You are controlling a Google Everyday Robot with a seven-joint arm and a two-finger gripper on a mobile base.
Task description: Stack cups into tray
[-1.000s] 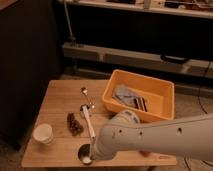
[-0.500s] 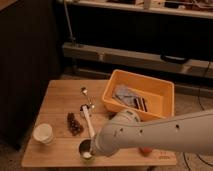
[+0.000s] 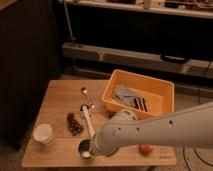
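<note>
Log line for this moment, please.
gripper: at dark cup, table front edge | white cup: on table, left | tray: no cups seen inside

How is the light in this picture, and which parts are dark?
Camera view: warm, dim light falls on the table and the tray; the background at left is nearly black; the pincer, at the dark cup near the table's front edge, lies in dimmer light.
</note>
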